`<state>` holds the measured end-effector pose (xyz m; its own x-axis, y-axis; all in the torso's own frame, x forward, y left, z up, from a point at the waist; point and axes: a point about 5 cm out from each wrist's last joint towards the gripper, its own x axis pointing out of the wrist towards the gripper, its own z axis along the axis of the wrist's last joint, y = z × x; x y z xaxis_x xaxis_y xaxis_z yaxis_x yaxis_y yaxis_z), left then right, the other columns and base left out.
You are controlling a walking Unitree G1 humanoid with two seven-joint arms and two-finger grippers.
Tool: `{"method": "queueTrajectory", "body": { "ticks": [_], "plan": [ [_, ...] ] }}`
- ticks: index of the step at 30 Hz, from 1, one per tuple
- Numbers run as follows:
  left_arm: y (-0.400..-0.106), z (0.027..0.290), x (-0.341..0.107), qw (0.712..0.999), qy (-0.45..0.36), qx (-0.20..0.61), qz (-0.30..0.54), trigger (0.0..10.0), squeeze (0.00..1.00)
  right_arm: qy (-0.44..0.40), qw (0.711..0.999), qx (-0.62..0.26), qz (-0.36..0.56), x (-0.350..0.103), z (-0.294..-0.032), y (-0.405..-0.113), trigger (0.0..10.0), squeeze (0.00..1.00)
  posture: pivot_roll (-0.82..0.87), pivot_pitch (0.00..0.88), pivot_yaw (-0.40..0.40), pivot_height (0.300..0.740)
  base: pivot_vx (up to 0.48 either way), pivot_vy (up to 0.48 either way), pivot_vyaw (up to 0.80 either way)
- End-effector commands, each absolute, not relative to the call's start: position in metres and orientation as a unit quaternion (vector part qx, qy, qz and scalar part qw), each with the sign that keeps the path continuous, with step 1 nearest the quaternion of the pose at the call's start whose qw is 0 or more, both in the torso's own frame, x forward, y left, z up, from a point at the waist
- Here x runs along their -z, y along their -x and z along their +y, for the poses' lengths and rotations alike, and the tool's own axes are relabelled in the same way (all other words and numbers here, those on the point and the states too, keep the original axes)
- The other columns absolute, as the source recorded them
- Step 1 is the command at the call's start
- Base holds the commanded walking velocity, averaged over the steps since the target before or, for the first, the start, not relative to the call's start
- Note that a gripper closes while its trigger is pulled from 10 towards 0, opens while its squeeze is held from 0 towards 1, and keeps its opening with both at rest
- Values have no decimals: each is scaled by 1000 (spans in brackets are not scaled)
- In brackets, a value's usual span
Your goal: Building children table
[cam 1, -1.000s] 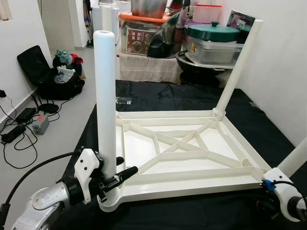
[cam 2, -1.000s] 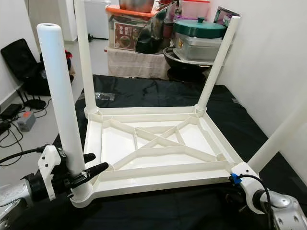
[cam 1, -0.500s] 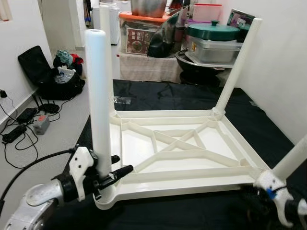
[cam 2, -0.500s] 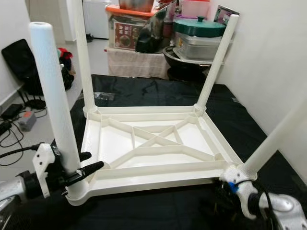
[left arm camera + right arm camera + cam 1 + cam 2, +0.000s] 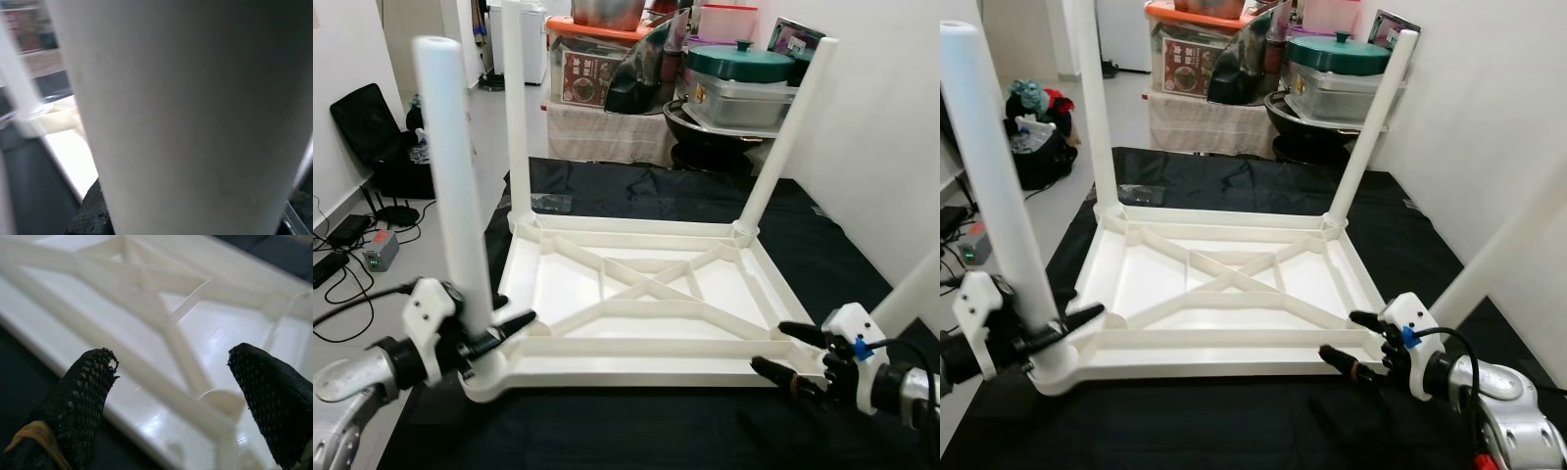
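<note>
The near-left leg [image 5: 195, 117] is blurring into a pale mass in the left wrist view and is hiding the left pincer [image 5: 494, 338] fingers closed around it. The near-right leg [image 5: 911, 299] is running off the picture's right edge, and its foot is sitting hidden behind the right pincer [image 5: 793, 352]. The far-left leg [image 5: 516, 108] is getting cut off by the top edge, and the label on the box [image 5: 589, 73] behind is staying too small to read.

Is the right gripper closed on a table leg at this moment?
No, the right gripper is open, its black fingers spread beside the near corner of the upturned white table top.
</note>
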<state>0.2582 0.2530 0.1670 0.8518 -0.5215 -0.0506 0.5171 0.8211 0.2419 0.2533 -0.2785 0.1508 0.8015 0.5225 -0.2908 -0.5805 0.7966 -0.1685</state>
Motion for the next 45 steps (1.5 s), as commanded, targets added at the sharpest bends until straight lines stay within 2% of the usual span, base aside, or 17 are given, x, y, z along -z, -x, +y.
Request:
{"method": "queueTrajectory", "body": {
  "ticks": [1, 2, 3, 7, 12, 13, 21, 29, 31, 32, 34, 36, 37, 40, 43, 44, 45],
  "plan": [
    [-258, 282, -156, 955, -215, 194, 57, 10000, 0, 111, 955, -260, 84, -158, -281, -258, 10000, 0, 108, 0, -127, 740, 0, 0, 0],
    [-258, 282, -156, 955, -215, 194, 57, 10000, 0, 111, 955, -260, 84, -158, -281, -258, 10000, 0, 108, 0, -127, 740, 0, 0, 0],
    [-268, 286, -165, 965, -205, 161, 25, 10000, 0, 75, 968, -237, 38, -165, -271, -264, 10000, 0, 108, 0, -123, 740, 0, 0, 0],
    [-271, 285, -168, 967, -202, 156, 13, 10000, 0, 62, 969, -237, 25, -165, -265, -265, 10000, 0, 108, 0, -123, 740, 0, 0, 0],
    [-279, 278, -176, 972, -180, 148, -27, 10000, 0, 29, 966, -256, 9, -161, -245, -261, 10000, 0, 105, 0, -118, 740, 0, 0, 0],
    [-280, 276, -180, 973, -168, 148, -49, 10000, 1000, 16, 964, -264, 1, -162, -238, -260, 10000, 0, 105, 0, -118, 740, 0, 0, 0],
    [-273, 260, -190, 968, -120, 202, -93, 10000, 1000, -17, 958, -283, -39, -179, -220, -260, 10000, 0, 106, 0, -121, 740, 0, 0, 0],
    [-273, 260, -190, 968, -120, 202, -93, 10000, 1000, -17, 958, -283, -39, -179, -220, -260, 10000, 0, 106, 0, -121, 740, 0, 0, 0],
    [-270, 255, -191, 966, -105, 218, -95, 10000, 1000, -21, 956, -288, -52, -185, -215, -261, 10000, 0, 112, 0, -127, 740, 0, 0, 0],
    [-260, 242, -190, 962, -99, 231, -103, 10000, 1000, -23, 950, -303, -78, -199, -203, -264, 10000, 0, 118, 0, -134, 740, 0, 0, 0],
    [-261, 236, -197, 969, -159, 111, -151, 10000, 1000, -28, 939, -325, -109, -216, -188, -268, 10000, 0, 143, 0, -150, 740, 0, 0, 0],
    [-261, 236, -197, 969, -159, 111, -151, 10000, 1000, -28, 939, -325, -109, -216, -188, -268, 10000, 0, 143, 0, -150, 740, 0, 0, 0],
    [-261, 229, -199, 967, -174, 49, -181, 10000, 1000, -32, 936, -331, -117, -219, -183, -271, 10000, 0, 142, 0, -151, 740, 0, 0, 0],
    [-252, 211, -191, 969, -149, 78, -180, 10000, 1000, -36, 931, -343, -121, -222, -179, -270, 10000, 8, 142, 0, -148, 740, 0, 0, 0],
    [-247, 206, -187, 971, -144, 79, -176, 10000, 1000, -36, 928, -351, -120, -223, -177, -269, 10000, 12, 148, 0, -150, 740, 0, 0, 0],
    [-242, 210, -183, 972, -157, 39, -172, 10000, 1000, -35, 922, -369, -113, -221, -175, -266, 10000, 4, 152, 0, -148, 740, 0, 0, 0],
    [-242, 210, -183, 972, -157, 39, -172, 10000, 1000, -35, 922, -369, -113, -221, -175, -266, 10000, 4, 152, 0, -148, 740, 0, 0, 0]
  ]
}}
